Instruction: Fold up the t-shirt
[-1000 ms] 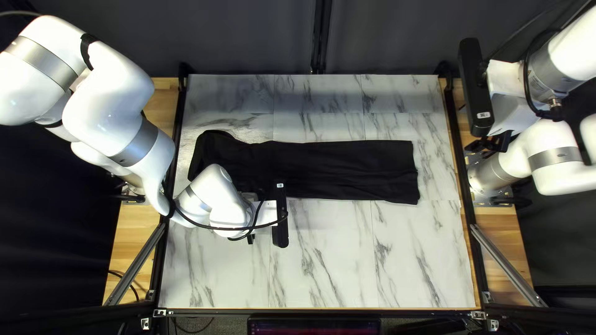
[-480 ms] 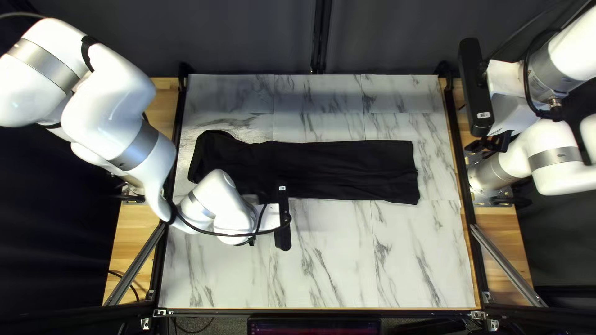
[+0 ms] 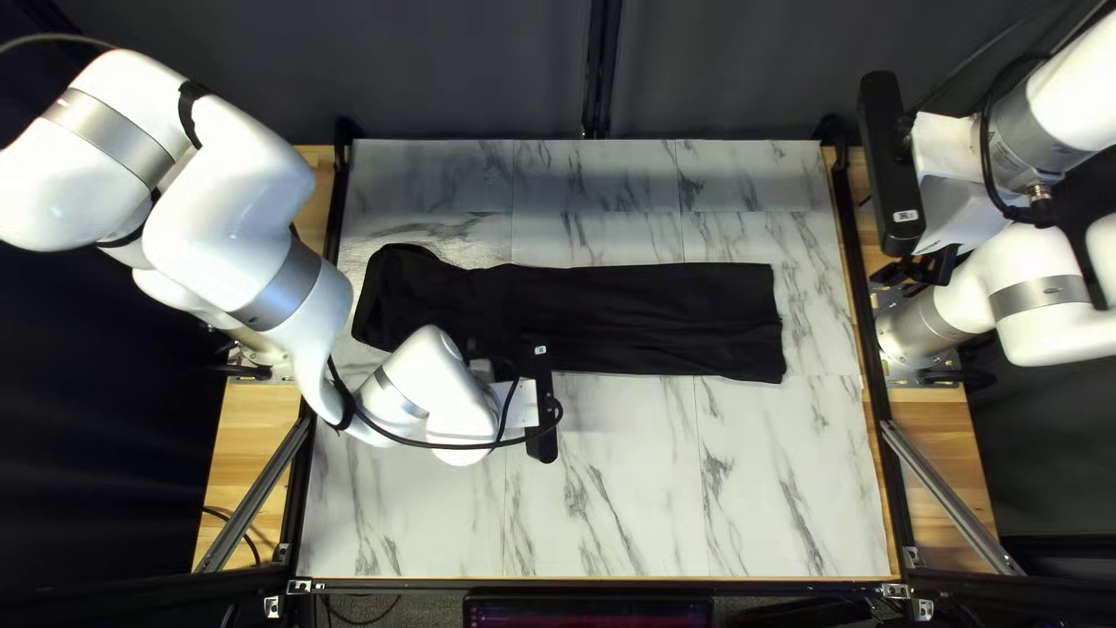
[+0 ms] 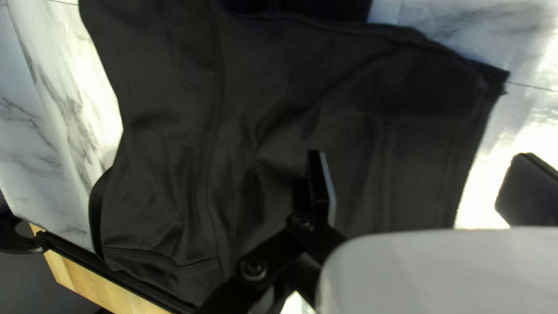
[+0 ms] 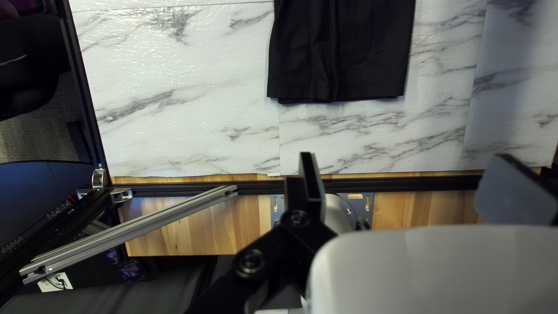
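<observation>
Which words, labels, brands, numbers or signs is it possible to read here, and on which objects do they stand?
None is readable.
Label on the left arm's black bar: too small.
Label on the right arm's black bar: too small.
White card: dark marks, unclear.
T-shirt: no print visible.

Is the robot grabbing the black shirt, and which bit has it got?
Nothing is held. The left pincer is open by the black shirt, and the right pincer is open too, away from it.
</observation>
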